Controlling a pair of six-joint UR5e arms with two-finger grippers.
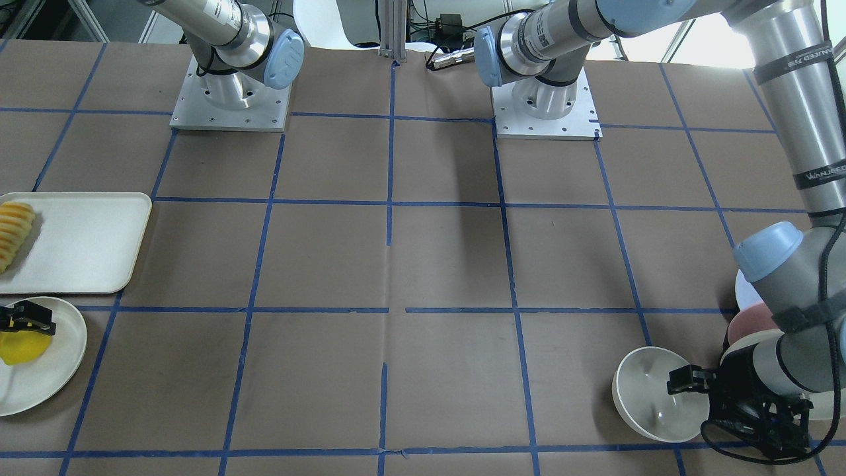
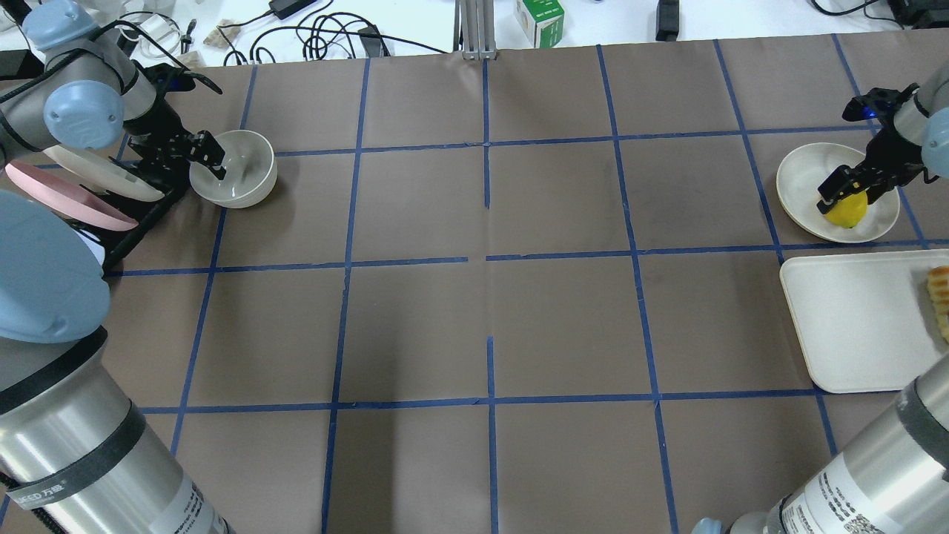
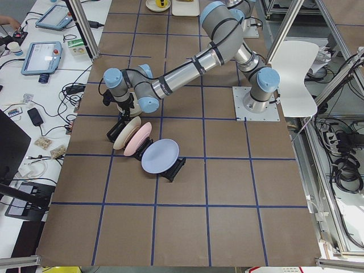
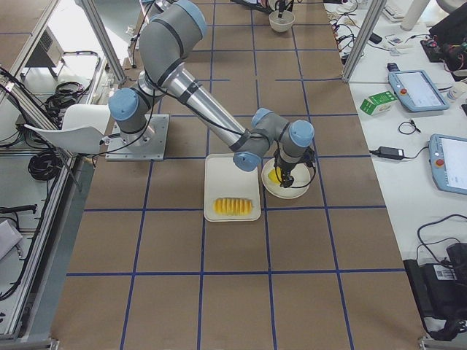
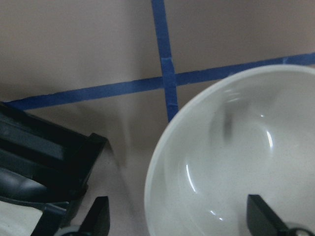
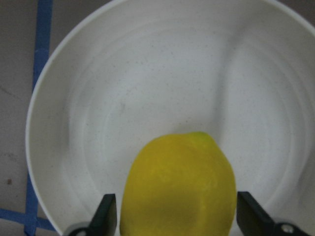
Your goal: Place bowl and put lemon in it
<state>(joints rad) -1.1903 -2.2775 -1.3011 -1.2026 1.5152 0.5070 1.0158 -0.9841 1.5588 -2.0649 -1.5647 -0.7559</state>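
Observation:
The off-white bowl stands upright on the table beside the plate rack. My left gripper is open and straddles the bowl's rim, one finger inside and one outside. The yellow lemon lies on the flat white plate at the far right. My right gripper is down over it, and its fingers are open at the lemon's two sides.
A black rack with pink and cream plates stands just left of the bowl, under my left arm; a blue plate is racked too. A white tray with a sliced ridged yellow food piece lies next to the lemon's plate.

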